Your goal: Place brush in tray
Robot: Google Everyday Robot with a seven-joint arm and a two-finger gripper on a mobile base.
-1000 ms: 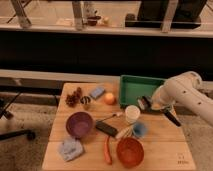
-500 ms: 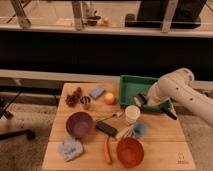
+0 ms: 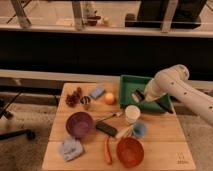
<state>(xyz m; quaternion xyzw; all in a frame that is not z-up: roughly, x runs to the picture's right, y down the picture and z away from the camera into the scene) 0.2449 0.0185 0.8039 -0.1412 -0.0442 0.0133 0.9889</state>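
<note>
Gripper (image 3: 148, 96): over the tray (image 3: 128, 81), jaws pinching the brush.
Brush (image 3: 162, 104): head toward tray's middle, black handle running out right and toward the table's near side.

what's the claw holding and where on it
The claw, over the green tray, holds the brush at the head end of its black handle.

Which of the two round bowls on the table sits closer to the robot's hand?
The orange bowl, at the front edge toward the right. The purple bowl lies farther left, away from the hand, which is over the green tray holding the brush.
</note>
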